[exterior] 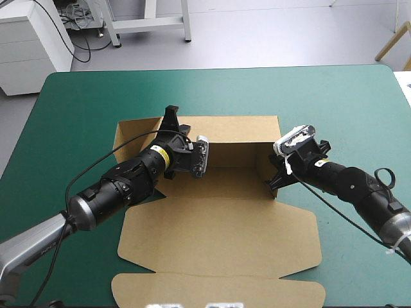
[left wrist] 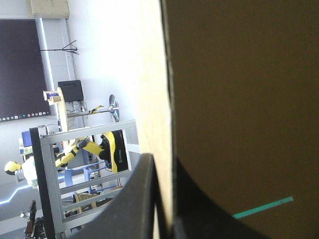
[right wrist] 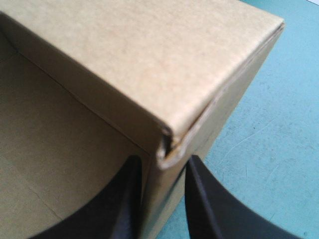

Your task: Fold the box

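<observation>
Teal-green table: brown box mid-table, tray half toward far edge, lid flat toward robot, tray's long axis L-R. Back + right walls up; left end looks unfinished, board splayed outward. Each arm at its own end: left gripper pinching left wall, right gripper closing on right wall's near corner.

Bright, even overhead light; the box carries soft shadows, its raised wall's inner face dark.
</observation>
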You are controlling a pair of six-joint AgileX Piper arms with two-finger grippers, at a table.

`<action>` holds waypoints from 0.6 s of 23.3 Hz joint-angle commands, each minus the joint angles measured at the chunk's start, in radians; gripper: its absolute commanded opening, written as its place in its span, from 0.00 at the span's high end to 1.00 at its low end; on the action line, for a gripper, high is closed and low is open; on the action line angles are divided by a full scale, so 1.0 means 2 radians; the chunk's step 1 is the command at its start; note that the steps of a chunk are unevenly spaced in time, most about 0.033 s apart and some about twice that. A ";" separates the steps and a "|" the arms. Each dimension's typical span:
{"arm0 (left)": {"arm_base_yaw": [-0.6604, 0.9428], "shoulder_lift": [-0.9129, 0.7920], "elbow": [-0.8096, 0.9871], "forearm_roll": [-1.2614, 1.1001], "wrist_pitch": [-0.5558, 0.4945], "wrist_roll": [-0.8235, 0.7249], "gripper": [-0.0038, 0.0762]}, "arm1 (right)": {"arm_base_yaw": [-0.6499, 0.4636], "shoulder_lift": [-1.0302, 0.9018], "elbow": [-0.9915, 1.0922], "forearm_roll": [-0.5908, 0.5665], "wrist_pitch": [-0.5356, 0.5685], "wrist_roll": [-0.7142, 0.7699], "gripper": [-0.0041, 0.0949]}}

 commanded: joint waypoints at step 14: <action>-0.066 -0.068 -0.004 -0.026 0.076 -0.086 0.26 | 0.006 -0.015 -0.015 0.003 0.023 0.009 0.98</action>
